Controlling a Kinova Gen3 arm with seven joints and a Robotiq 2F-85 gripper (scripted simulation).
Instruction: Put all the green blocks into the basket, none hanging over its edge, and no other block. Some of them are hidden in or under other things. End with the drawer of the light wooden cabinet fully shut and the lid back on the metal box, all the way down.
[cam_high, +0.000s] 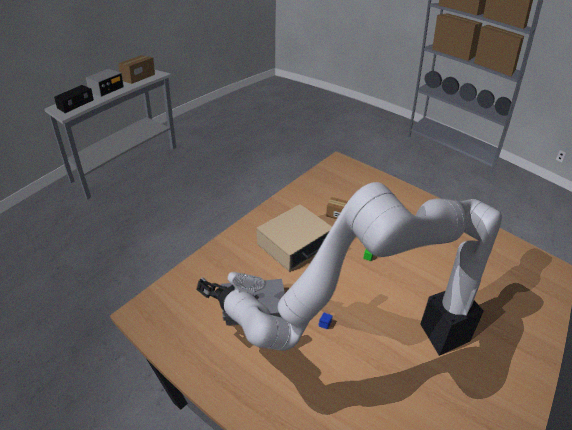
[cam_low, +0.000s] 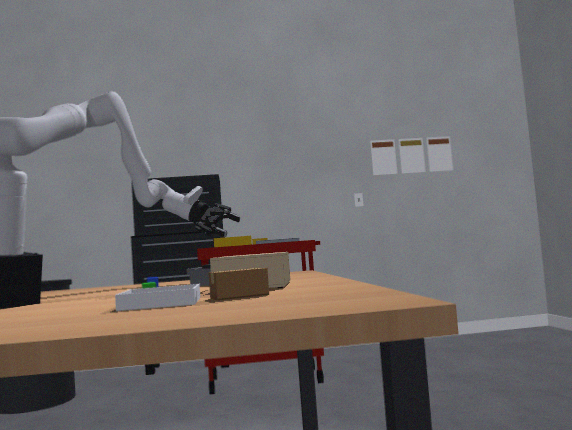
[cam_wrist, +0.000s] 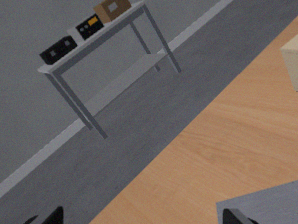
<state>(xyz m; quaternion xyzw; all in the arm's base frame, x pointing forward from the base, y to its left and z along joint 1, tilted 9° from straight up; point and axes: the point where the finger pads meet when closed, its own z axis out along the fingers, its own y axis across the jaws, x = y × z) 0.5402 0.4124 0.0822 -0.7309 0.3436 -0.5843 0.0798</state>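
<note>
My gripper (cam_high: 204, 287) (cam_low: 230, 226) (cam_wrist: 144, 215) is open and empty, raised above the table and tilted outward beyond the metal box. The grey metal box (cam_high: 272, 295) (cam_low: 199, 276) (cam_wrist: 265, 206) shows a flat grey top; the arm partly hides it, and I cannot tell how the lid sits. A green block (cam_high: 368, 255) (cam_low: 149, 285) lies on the table, partly behind the arm. The light wooden cabinet (cam_high: 295, 230) (cam_low: 280, 265) (cam_wrist: 292, 62) has a dark front, partly hidden; its drawer's state is unclear. The white basket (cam_low: 157, 299) is hidden by the arm in the top view; its inside is not visible.
A blue block (cam_high: 325, 320) (cam_low: 152, 279) lies on the table between the metal box and the robot base. A brown box (cam_high: 336, 206) (cam_low: 239, 284) stands beside the cabinet. The arm spans above the table. The table's far edge lies beneath the wrist view's centre.
</note>
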